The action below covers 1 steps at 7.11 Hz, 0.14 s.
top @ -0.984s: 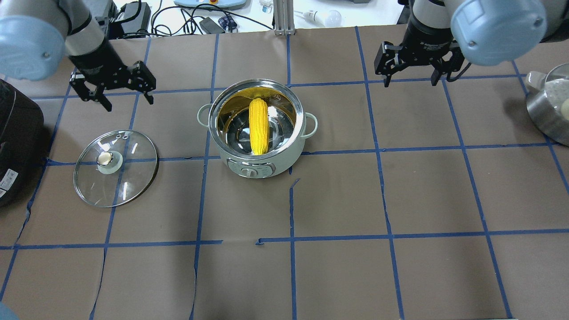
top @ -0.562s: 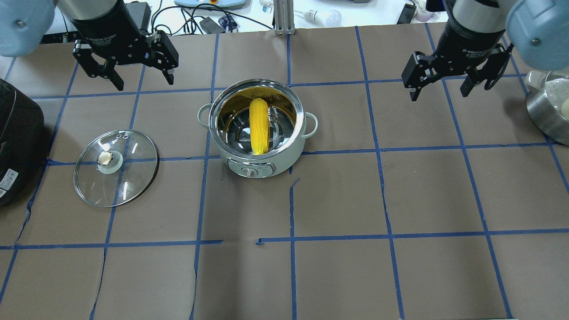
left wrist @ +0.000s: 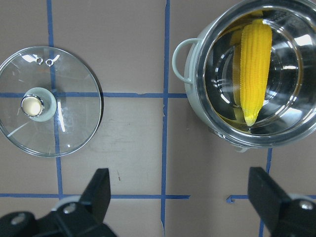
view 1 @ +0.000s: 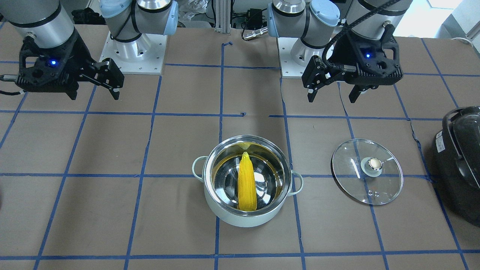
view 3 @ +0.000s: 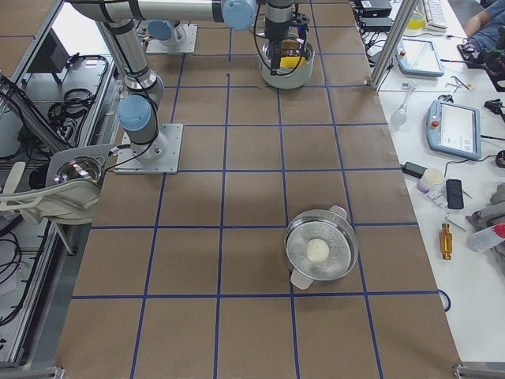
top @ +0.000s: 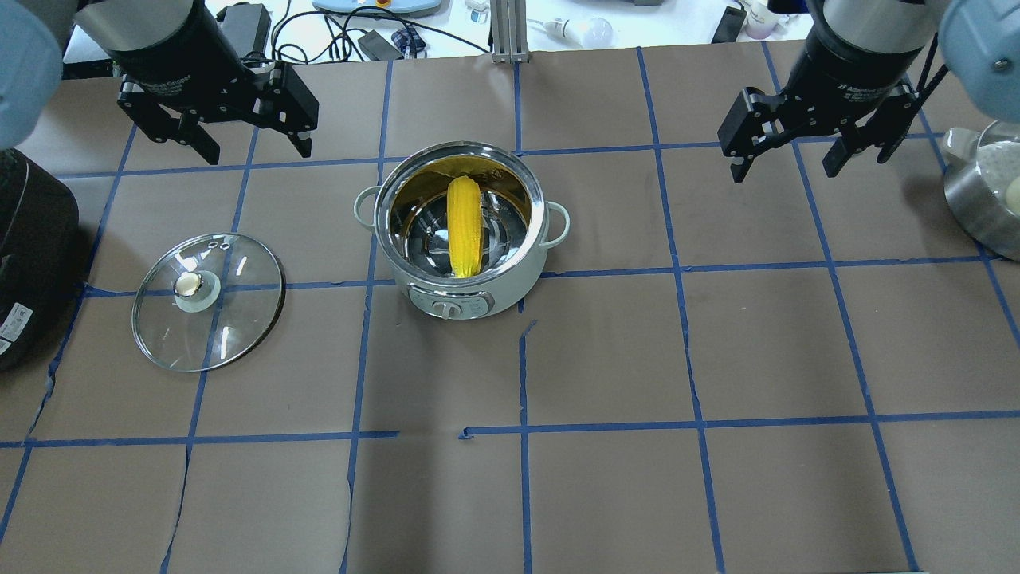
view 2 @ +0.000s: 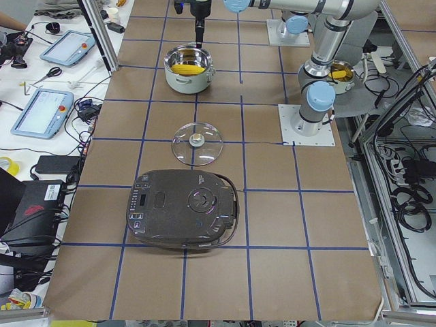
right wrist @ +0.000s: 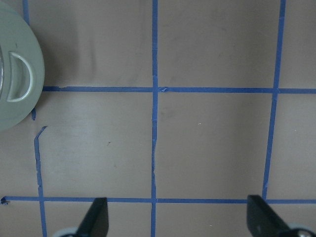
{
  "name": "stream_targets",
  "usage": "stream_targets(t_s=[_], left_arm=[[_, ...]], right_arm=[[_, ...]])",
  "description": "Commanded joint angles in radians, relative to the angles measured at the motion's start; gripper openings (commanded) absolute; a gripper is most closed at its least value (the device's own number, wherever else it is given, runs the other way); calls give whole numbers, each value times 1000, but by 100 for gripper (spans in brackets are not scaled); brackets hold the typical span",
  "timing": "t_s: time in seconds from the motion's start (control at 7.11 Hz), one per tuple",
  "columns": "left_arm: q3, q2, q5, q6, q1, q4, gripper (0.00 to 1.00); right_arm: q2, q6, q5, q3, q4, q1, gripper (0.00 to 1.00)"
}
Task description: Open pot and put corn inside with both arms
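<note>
The mint-green pot (top: 510, 291) stands open at the table's middle, also in the front view (view 1: 243, 219) and the left wrist view (left wrist: 177, 58). The yellow corn (top: 464, 227) lies inside it, leaning on the steel wall (view 1: 246, 183) (left wrist: 256, 64). The glass lid (top: 231, 319) lies flat, knob up, on the table to the pot's left (view 1: 366, 171) (left wrist: 49, 101). My left gripper (top: 256, 151) (view 1: 332, 98) is open and empty, raised beyond the lid and pot (left wrist: 182, 197). My right gripper (top: 785, 171) is open and empty, raised well right of the pot (view 1: 93, 95) (right wrist: 177, 217).
A large black appliance (top: 32, 239) sits at the table's left edge, close to the lid (view 1: 459, 165). A steel pot (top: 968, 211) holding a pale round thing stands at the right edge (view 3: 292, 253). Blue tape lines grid the brown table cover.
Both arms have risen and shifted right in the overhead view, the left gripper toward the far side, the right one away from the pot. Both stay open. Pot, corn and lid have not moved.
</note>
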State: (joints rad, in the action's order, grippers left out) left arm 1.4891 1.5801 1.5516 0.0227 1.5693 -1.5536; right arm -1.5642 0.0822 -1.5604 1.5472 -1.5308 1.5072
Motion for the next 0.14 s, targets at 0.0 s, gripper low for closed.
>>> stream_targets(t_s=[0.0], left_arm=[[13,-18,-11,-9,0,1,100]], right_arm=[[0,1,2,1,1,1,100]])
